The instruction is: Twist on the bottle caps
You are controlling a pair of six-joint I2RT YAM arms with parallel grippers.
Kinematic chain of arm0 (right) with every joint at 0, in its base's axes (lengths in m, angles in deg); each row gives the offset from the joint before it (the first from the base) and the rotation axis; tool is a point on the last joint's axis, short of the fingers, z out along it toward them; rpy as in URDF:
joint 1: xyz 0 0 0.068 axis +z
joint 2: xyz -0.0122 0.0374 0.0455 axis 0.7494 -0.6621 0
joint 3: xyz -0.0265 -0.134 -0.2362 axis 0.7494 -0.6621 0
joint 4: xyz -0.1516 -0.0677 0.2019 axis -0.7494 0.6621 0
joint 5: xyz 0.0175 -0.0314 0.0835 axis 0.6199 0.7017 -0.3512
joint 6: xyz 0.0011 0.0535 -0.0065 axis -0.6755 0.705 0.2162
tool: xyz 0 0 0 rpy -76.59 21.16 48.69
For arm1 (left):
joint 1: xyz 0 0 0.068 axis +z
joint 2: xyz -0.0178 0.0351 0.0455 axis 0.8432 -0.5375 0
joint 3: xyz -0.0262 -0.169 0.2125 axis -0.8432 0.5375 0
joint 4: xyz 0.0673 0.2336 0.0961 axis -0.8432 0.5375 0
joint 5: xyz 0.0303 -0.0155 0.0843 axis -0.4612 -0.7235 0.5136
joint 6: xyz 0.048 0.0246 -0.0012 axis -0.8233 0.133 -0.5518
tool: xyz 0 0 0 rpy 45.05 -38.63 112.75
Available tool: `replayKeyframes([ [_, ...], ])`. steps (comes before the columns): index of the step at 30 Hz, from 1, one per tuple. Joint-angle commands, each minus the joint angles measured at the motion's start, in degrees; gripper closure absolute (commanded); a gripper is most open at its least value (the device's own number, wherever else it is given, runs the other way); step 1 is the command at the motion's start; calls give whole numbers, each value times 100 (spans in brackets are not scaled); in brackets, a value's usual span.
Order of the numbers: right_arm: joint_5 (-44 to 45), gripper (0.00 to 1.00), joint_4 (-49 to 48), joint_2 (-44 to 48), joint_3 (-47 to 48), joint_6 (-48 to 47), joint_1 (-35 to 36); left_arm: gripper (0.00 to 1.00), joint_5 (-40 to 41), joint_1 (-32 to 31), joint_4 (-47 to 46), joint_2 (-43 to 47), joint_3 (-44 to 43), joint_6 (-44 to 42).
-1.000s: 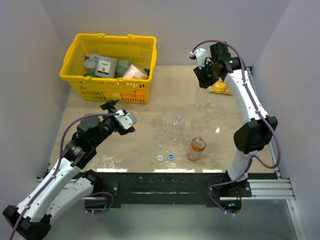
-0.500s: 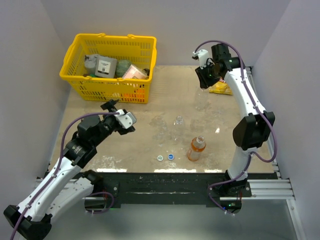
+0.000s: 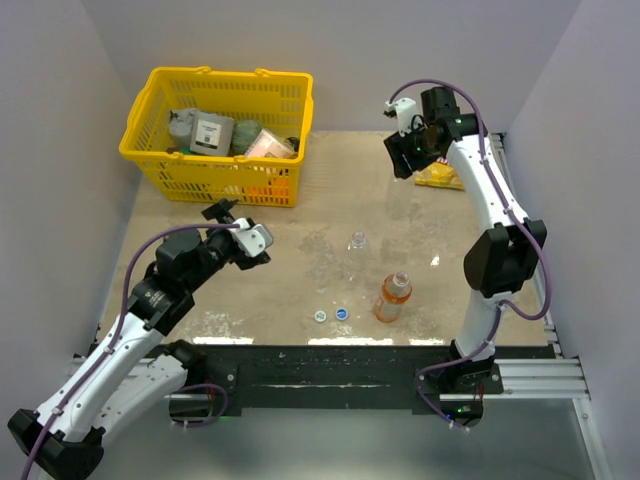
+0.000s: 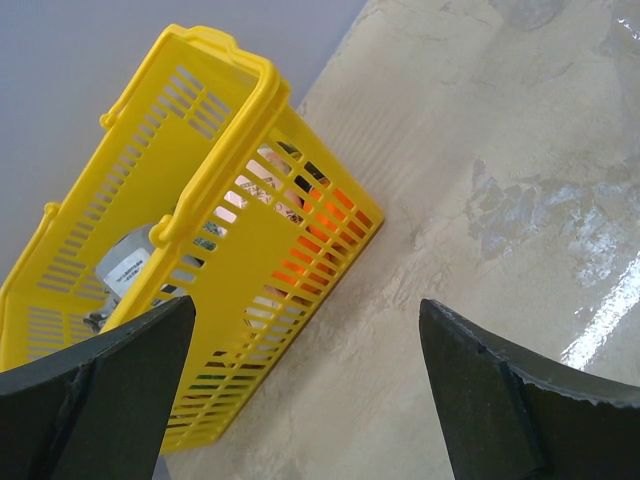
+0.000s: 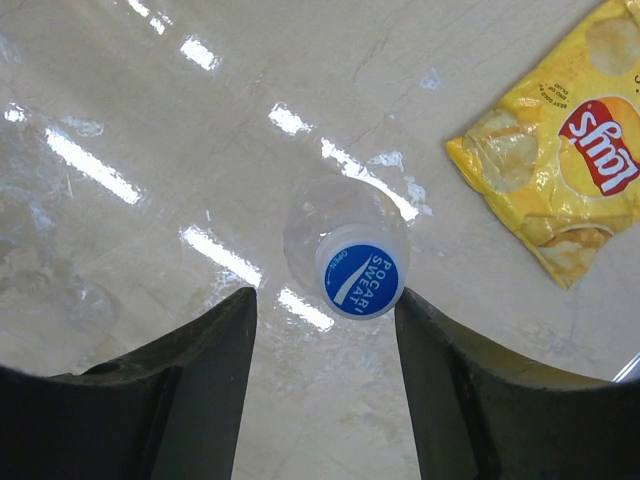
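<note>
A clear bottle [image 5: 318,222] stands below my right gripper [image 5: 325,335] and carries a blue cap [image 5: 360,281] printed "Pocari Sweat". The gripper is open and empty, and the cap lies between its fingers, nearer the right one. In the top view this gripper [image 3: 404,162] hangs over that faint bottle [image 3: 401,200] at the far right. A second clear bottle [image 3: 356,252] and an orange bottle [image 3: 393,297] stand uncapped at the middle front. A whitish cap [image 3: 319,317] and a blue cap [image 3: 341,313] lie in front of them. My left gripper [image 3: 217,211] is open and empty, off to the left.
A yellow basket [image 3: 150,150] of boxes and packets stands at the far left; it also shows in the left wrist view [image 4: 215,170], ahead of the open left gripper [image 4: 305,345]. A yellow chips bag [image 5: 560,170] lies right of the capped bottle, by the right wall [image 3: 440,178].
My right wrist has shifted slightly over the far clear bottle. The left arm, bottles and loose caps have not moved.
</note>
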Motion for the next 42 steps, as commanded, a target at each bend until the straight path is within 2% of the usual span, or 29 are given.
replayKeyframes([
  [1, 57, 38, -54, 46, 321, 88, -22, 1, -128, 49, -111, -13, -28, 65],
  [8, 110, 36, -90, 55, 304, 115, -22, 1, -155, 49, -128, -5, -19, 83],
  [11, 268, 31, -63, 90, 356, 80, -13, 1, -172, 49, -120, -14, -28, 83],
  [14, 312, 21, 77, 282, 514, 27, -48, 1, -172, 49, -76, 13, -37, 83],
  [15, 321, 1, 121, 353, 593, 27, -57, 0, -172, 49, -67, 22, -28, 83],
  [20, -494, 1, 551, 915, 1601, 194, -57, 0, -313, 40, 118, 48, 16, 214],
  [21, -1123, 2, 665, 986, 1700, 124, -39, 1, -339, 49, 109, 48, 16, 258],
  [24, -1882, 6, 1069, 1311, 1395, -182, 275, 1, -401, 75, 65, 31, 16, 408],
  [26, -1807, 9, 1456, 1634, 617, -894, 688, 0, -410, 93, 30, 13, 16, 469],
  [28, -1526, 9, 1406, 1960, -88, -1377, 1426, 1, -392, 119, -5, 13, 16, 513],
  [29, -1377, 9, 1257, 2127, -736, -1414, 1646, 0, -375, 119, -5, 4, 7, 531],
  [30, -1219, 9, 933, 2390, -986, -1397, 2040, 1, -366, 154, 3, 13, -1, 548],
  [32, -928, 8, 807, 2489, -1338, -1432, 2324, 0, -366, 180, 30, 30, -45, 601],
  [42, -303, 10, 622, 1918, -1489, -1265, 2632, 0, -489, 514, 135, 206, -72, 733],
])
